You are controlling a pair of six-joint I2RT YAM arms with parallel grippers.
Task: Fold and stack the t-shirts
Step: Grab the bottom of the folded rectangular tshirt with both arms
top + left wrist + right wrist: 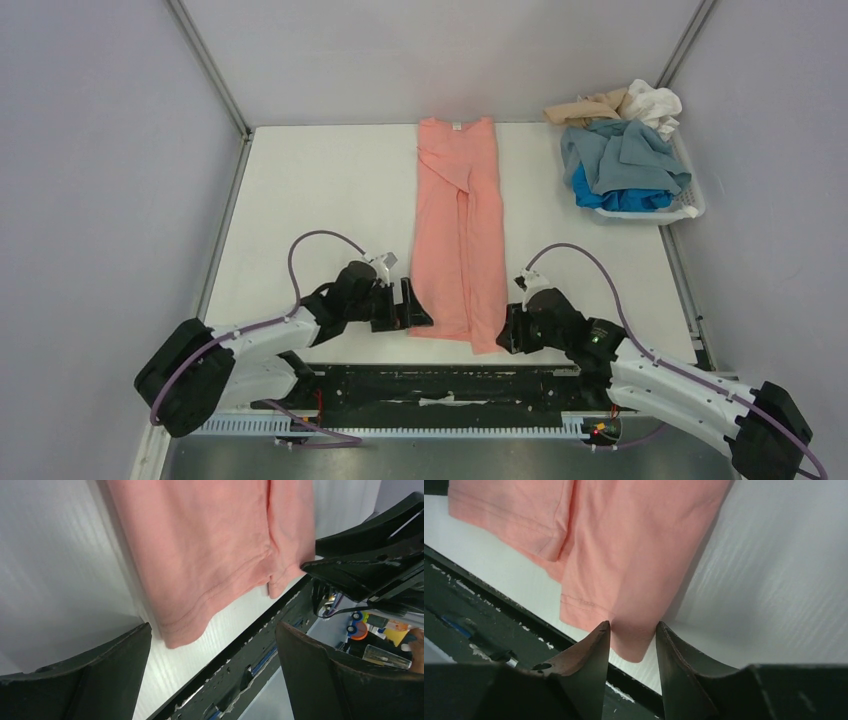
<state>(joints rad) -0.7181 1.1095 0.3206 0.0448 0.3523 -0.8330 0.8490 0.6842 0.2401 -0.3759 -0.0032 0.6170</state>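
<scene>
A salmon-pink t-shirt (460,230) lies flat on the white table (320,200), folded lengthwise into a long strip with its small white neck label at the far end and its hem toward the two arms. The left gripper (408,305) sits just beside the shirt's near-left hem corner, its fingers (100,675) spread wide and clear of the cloth, the corner lying just ahead of the gap between them. The right gripper (631,627) sits at the shirt's near-right hem corner, its fingers (591,652) drawn in to a narrow gap with the tip of that corner lying between them; whether they press the cloth cannot be told. To the shirt's far right, well apart from it, a white plastic basket (690,205) holds a heap of grey-blue (625,155), bright blue (620,200), beige (585,108) and white (655,105) shirts.
</scene>
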